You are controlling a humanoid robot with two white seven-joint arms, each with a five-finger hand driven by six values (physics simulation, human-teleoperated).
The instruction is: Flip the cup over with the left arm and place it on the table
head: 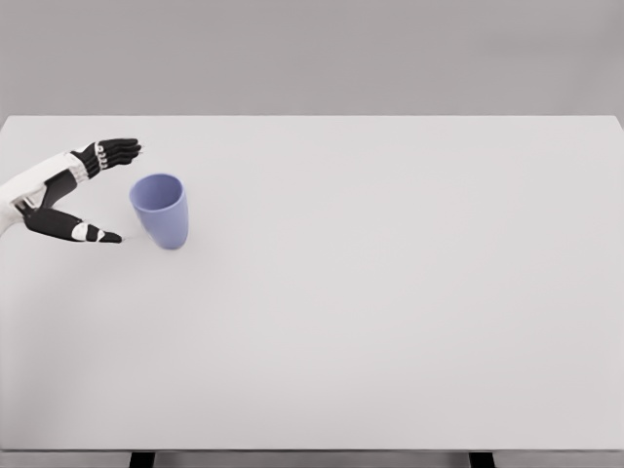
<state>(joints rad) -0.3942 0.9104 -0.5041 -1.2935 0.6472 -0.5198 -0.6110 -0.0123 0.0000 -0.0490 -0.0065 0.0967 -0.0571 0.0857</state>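
A light blue cup (162,209) stands on the white table (390,292) at the left, its wide mouth facing up. My left hand (119,193) is just left of it, coming in from the left edge. Its black fingers (117,150) are spread above and the thumb (90,232) below, with a wide gap between them. The hand holds nothing and does not touch the cup. My right arm is out of view.
The table's far edge runs across the top and its near edge along the bottom of the picture. Two dark table legs (142,458) show under the near edge.
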